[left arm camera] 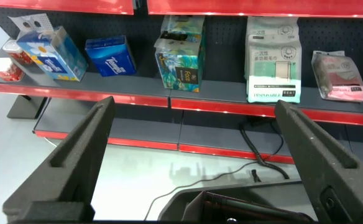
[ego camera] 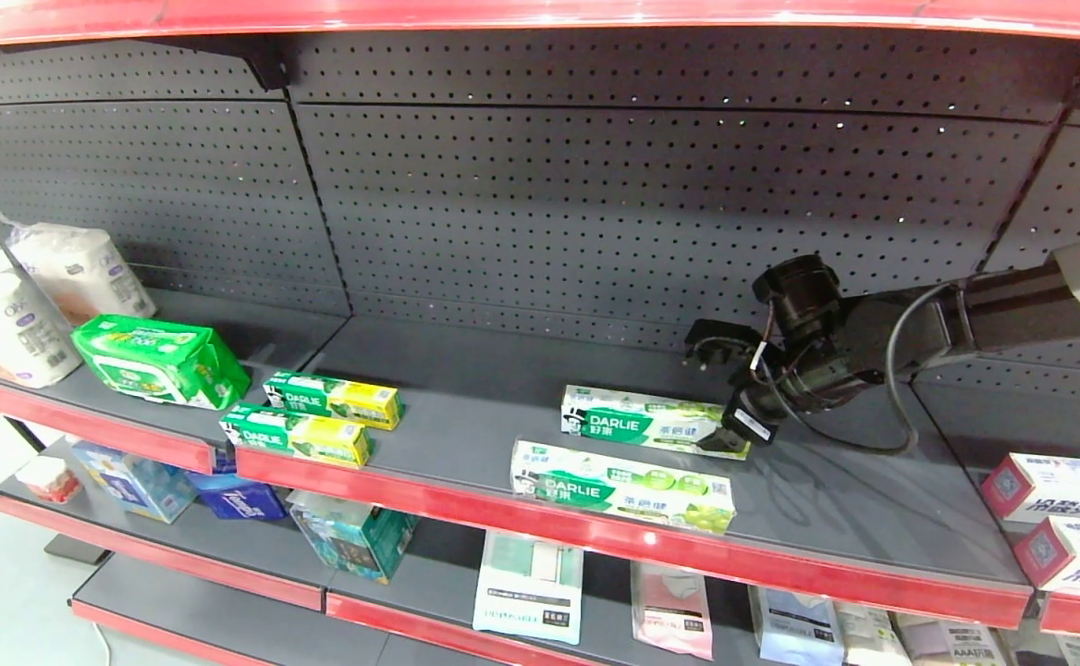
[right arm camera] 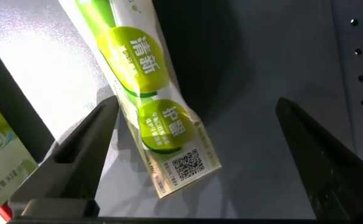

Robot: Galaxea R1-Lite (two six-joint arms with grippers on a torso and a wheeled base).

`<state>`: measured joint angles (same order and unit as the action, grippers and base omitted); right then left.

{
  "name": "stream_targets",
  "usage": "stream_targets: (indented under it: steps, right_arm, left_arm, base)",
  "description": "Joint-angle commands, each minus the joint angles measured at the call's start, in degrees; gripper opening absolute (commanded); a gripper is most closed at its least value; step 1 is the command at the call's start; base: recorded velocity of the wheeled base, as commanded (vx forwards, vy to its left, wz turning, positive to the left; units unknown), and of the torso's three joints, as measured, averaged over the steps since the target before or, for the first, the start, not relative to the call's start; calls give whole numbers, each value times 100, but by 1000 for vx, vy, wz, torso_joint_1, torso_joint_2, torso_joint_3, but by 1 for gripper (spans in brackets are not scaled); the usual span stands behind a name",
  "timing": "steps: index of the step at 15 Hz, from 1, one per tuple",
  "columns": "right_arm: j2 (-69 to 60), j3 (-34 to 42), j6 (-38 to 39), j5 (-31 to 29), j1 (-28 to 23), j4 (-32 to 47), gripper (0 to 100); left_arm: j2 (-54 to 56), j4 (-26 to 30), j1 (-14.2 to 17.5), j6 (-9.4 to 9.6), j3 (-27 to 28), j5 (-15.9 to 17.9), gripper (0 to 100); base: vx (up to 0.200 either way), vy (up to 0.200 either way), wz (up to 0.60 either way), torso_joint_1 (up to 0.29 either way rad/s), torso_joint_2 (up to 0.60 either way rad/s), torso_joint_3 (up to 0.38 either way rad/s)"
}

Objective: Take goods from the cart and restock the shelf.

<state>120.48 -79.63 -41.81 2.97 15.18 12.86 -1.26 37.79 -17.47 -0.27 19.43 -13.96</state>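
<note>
Two long green-and-white toothpaste boxes lie on the grey shelf (ego camera: 503, 370): one further back (ego camera: 642, 421) and one along the red front edge (ego camera: 623, 486). My right gripper (ego camera: 734, 430) hovers at the right end of the back box, open, its fingers (right arm camera: 82, 155) spread wide. In the right wrist view the end of that box (right arm camera: 163, 130) lies on the shelf between the fingers, close to one of them and touching neither. My left gripper (left arm camera: 194, 106) is open with nothing in it and faces the lower shelves.
Two short green-yellow toothpaste boxes (ego camera: 332, 398) and a green wipes pack (ego camera: 161, 359) lie further left, with white tissue packs (ego camera: 78, 268) beyond them. Red-and-white boxes (ego camera: 1058, 490) sit at the right. Bare shelf lies behind the boxes. Lower shelves hold packaged goods (left arm camera: 273, 56).
</note>
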Motion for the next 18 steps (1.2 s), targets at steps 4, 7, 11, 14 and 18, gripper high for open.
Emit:
stream_targets:
  steps: [4,7,11,14,18]
  right_arm:
    - [-68,26,7,19,3,6,100]
    - [-315,132,112,37,38,6,100]
    - [-780,712,982,45,319,6,100]
    - [-965,809,1211,98,231,-12,100]
    - [-1343,949,1509,98,143,-12,100]
  left_arm:
    - [3,0,7,0,-1,-2,100]
    - [3,0,-2,-8,-1,-2,100]
    - [3,0,7,-8,-1,-2,100]
    - [-6,0,7,-8,-1,-2,100]
    - [-6,0,7,-8,-1,-28,100]
  base:
    - [0,0,0,0,0,0]
    - [0,0,0,0,0,0]
    - [0,0,0,0,0,0]
    - [0,0,0,0,0,0]
    - [0,0,0,0,0,0]
